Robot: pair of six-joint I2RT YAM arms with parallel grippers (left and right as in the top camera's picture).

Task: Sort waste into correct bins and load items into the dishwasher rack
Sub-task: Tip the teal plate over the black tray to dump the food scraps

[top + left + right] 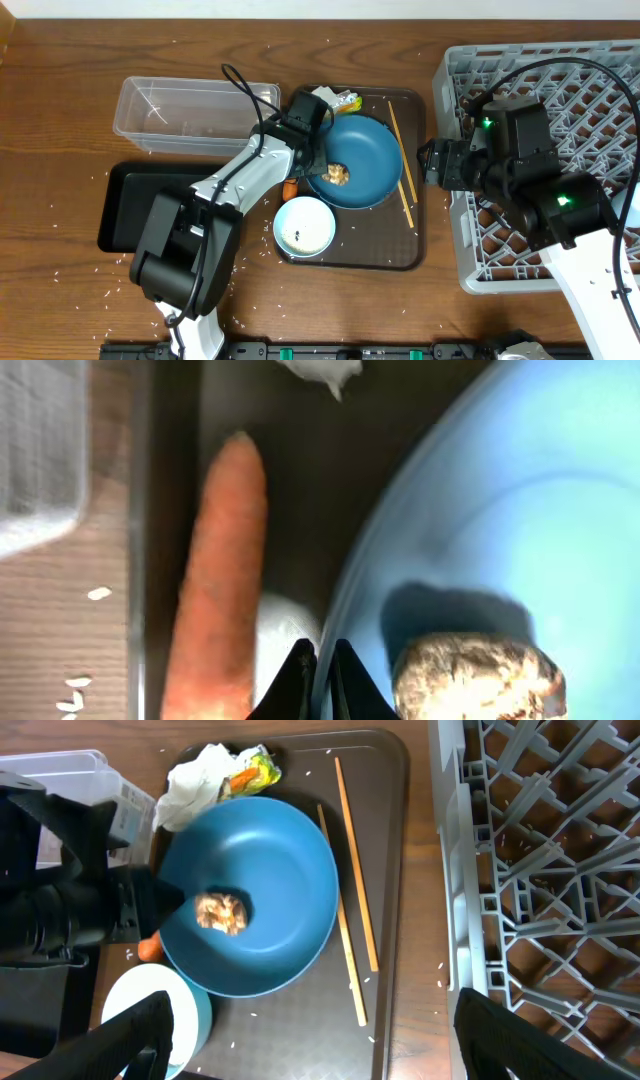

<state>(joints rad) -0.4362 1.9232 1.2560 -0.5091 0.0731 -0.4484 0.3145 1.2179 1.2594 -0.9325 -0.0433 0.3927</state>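
clearing the dark-blue bowl (pixel 365 150): rim pinched by left gripper (pixel 320 682), right gripper (pixel 310 1020) agape; next probably needs a level lift.

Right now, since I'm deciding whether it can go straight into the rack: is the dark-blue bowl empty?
No, a lump of brownish food scraps sits inside the dark-blue bowl, left of its middle.

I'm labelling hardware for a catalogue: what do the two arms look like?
The left arm and right arm have white links between boxy black joint housings, with looping black cables. Small green lights glow on the right arm. Gripper fingers are black.
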